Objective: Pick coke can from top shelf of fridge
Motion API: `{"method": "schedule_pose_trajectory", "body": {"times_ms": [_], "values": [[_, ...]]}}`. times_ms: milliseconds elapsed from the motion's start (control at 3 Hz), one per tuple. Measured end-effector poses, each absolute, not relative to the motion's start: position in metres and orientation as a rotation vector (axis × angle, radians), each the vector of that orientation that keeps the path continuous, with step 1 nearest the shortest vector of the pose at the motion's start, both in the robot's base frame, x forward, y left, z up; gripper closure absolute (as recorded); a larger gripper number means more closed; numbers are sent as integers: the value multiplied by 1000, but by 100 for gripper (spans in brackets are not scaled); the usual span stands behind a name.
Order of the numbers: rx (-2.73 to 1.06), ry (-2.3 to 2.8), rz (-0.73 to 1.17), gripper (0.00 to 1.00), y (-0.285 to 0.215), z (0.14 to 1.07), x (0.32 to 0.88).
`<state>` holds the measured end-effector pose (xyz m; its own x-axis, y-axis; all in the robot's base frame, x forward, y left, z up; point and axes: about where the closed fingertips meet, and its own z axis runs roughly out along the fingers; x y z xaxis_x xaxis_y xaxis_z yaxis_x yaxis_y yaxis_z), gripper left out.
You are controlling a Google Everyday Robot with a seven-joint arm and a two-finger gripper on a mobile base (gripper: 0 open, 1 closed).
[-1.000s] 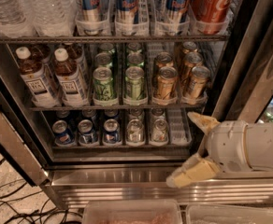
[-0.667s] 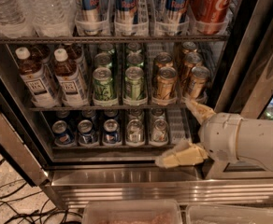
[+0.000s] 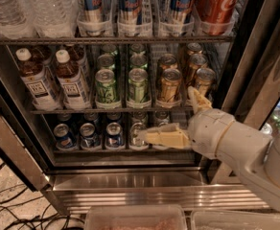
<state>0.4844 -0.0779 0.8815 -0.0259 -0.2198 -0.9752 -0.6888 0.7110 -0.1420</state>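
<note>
Red coke can (image 3: 216,6) stands on the top shelf (image 3: 111,40), the hand (image 3: 167,113) spread wide, empty, well below.

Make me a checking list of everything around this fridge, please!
Surface: top shelf, wire rack with clear trays.
Job's things: coke can upright at its right end; fridge holds three stocked racks.
Clutter: blue cans, water bottles beside it; tea bottles, green cans, gold cans below.
Grippers: hand open, empty, by the lower racks, well under the coke can.
Cables: dark cables on the floor, bottom left.
Surroundings: clear bins in front, below.
</note>
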Motion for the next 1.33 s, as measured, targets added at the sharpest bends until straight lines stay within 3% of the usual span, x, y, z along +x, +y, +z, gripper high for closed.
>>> {"method": "schedule_pose_trajectory", "body": {"times_ms": [667, 1333], "values": [[-427, 1585, 335, 0, -103, 875, 492], [-394, 1580, 305, 0, -105, 878, 496]]}}
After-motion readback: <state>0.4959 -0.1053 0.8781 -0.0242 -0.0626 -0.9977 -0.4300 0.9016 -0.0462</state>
